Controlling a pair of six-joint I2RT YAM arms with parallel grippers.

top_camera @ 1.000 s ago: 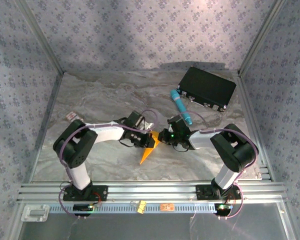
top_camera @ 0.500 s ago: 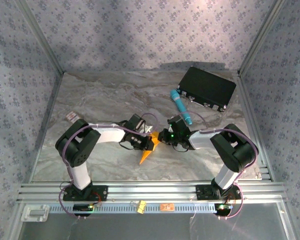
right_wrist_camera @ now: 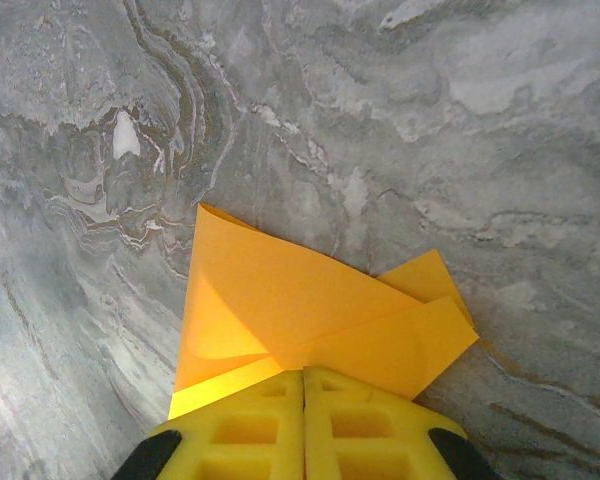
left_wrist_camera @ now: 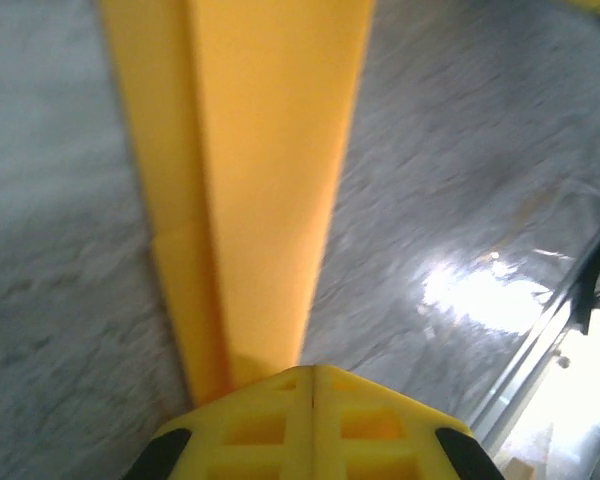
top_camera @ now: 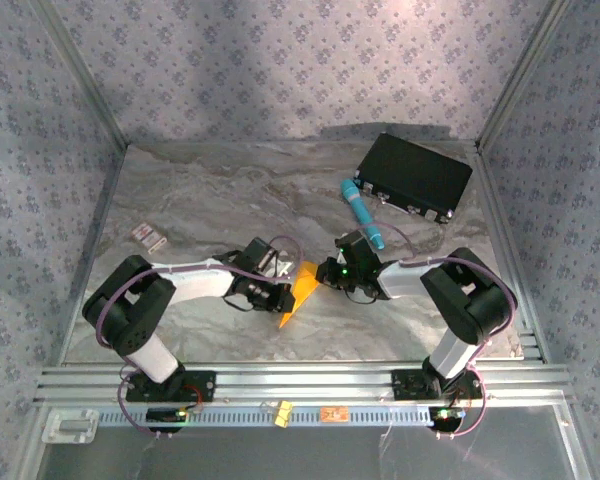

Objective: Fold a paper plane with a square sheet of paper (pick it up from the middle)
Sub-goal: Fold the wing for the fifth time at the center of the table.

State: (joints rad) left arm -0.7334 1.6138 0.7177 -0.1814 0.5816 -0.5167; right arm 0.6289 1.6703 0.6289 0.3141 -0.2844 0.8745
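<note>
Change vs a second ago: the left arm is dropped lower and pulled toward the near-left. The left gripper (top_camera: 278, 297) is slid from the wide end of the paper plane (top_camera: 298, 292) to about mid-length on its left flank. The right gripper (top_camera: 326, 272) is not moved and the plane's position on the table (top_camera: 210, 200) is essentially unchanged; it reads slightly narrower from above.

Left wrist view: the left gripper (left_wrist_camera: 313, 372) is fully closed, fingers meeting, and a folded edge of the plane (left_wrist_camera: 270, 180) is pressed under the fingertips, with the long layered wedge running away from the camera. Some blur is noted.

Right wrist view: the right gripper (right_wrist_camera: 303, 378) is likewise closed, clamped on the broad rear of the plane (right_wrist_camera: 300, 315), with flaps fanned out ahead.

Reading: the wedge is anchored at the rear by the right while the left slide is judged to be pressing a crease down the length. Folding is judged late-stage, with the dart shape formed. Risk: paper dragged or torn if the anchor slips.
</note>
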